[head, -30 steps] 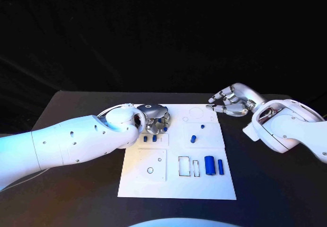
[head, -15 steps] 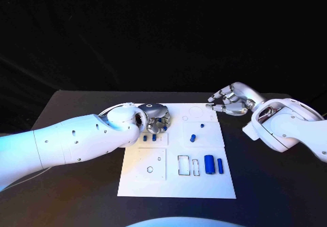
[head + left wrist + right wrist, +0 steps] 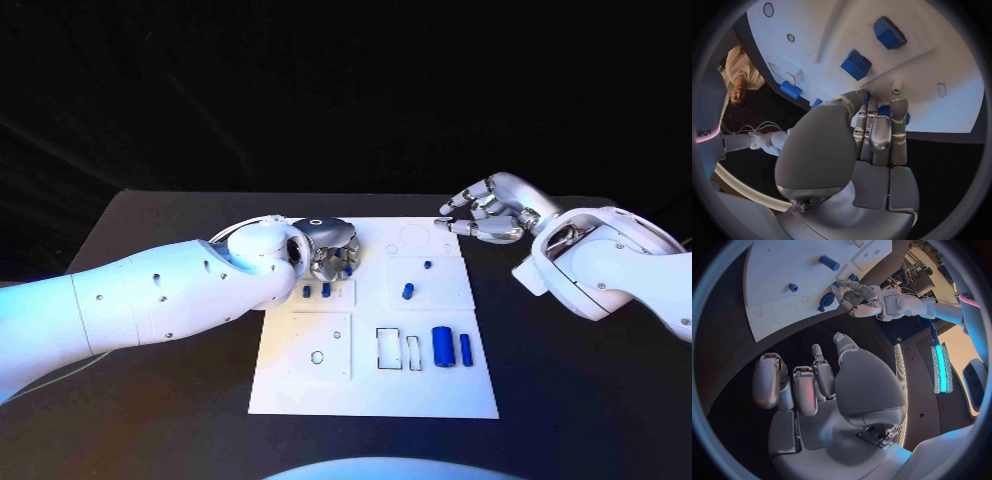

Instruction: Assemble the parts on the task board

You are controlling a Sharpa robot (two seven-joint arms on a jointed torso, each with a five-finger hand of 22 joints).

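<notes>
Now L hand [image 3: 329, 250] pinches blue part [image 3: 886, 111] on task board [image 3: 375, 395]; R hand [image 3: 488, 215] empty, fingers apart.

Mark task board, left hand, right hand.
task board [image 3: 375, 395]: head view, bare near part of plate.
left robot hand [image 3: 329, 250]: head view, middle of hand.
right robot hand [image 3: 488, 213]: head view, middle of hand.

I see a white board [image 3: 378, 395] lying on my black desk [image 3: 577, 400]. Thin dark outlines of rectangles and circles are drawn on the board. The small parts on it are blue: a thick cylinder [image 3: 441, 347], a slimmer rod [image 3: 464, 349] just beside it, and a short peg [image 3: 408, 292]. My two arms are white, and my left hand [image 3: 329, 248] and right hand [image 3: 488, 214] are silver, with grey fingers [image 3: 770, 380].
</notes>
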